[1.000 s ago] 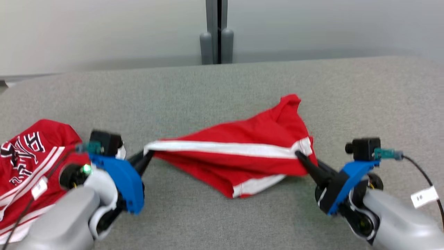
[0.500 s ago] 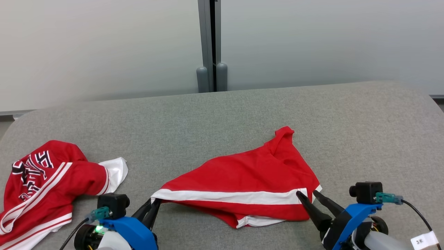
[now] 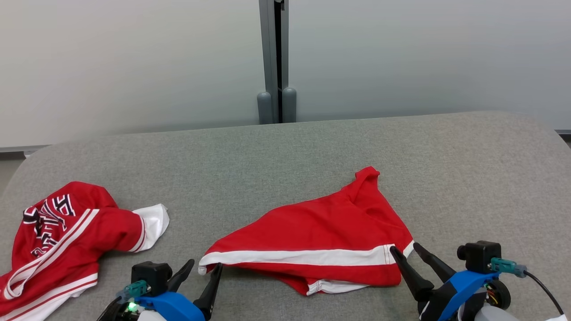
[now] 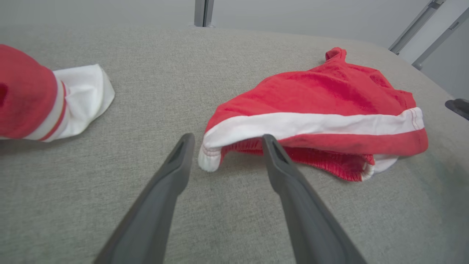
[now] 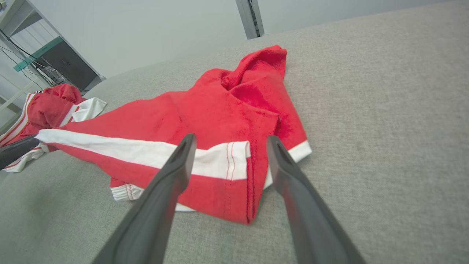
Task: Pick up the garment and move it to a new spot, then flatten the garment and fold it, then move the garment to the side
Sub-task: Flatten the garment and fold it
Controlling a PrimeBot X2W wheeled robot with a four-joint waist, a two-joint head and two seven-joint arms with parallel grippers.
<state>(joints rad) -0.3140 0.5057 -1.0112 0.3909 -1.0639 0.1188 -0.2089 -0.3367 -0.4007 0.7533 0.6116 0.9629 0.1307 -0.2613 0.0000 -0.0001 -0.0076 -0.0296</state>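
The garment (image 3: 321, 227) is a red piece with a white stripe along its near edge, lying rumpled on the grey table (image 3: 312, 147). My left gripper (image 3: 205, 264) stands open at the stripe's left end, whose white corner (image 4: 209, 161) lies between the spread fingers. My right gripper (image 3: 404, 247) is open at the stripe's right end, its fingers straddling the hem. In the left wrist view the garment (image 4: 322, 91) sits just beyond my left gripper (image 4: 228, 138). The right wrist view has the garment (image 5: 205, 113) under my right gripper (image 5: 231, 137).
A second red garment (image 3: 67, 232) with white trim and black lettering lies bunched at the table's left edge. A pale wall with a grey post (image 3: 276, 62) stands behind the table. Bare grey surface stretches behind and to the right of the garment.
Both grippers have opened and let go of the stripe's ends, first the right, then the left. The garment now lies slack on the table. The head camera has shifted.
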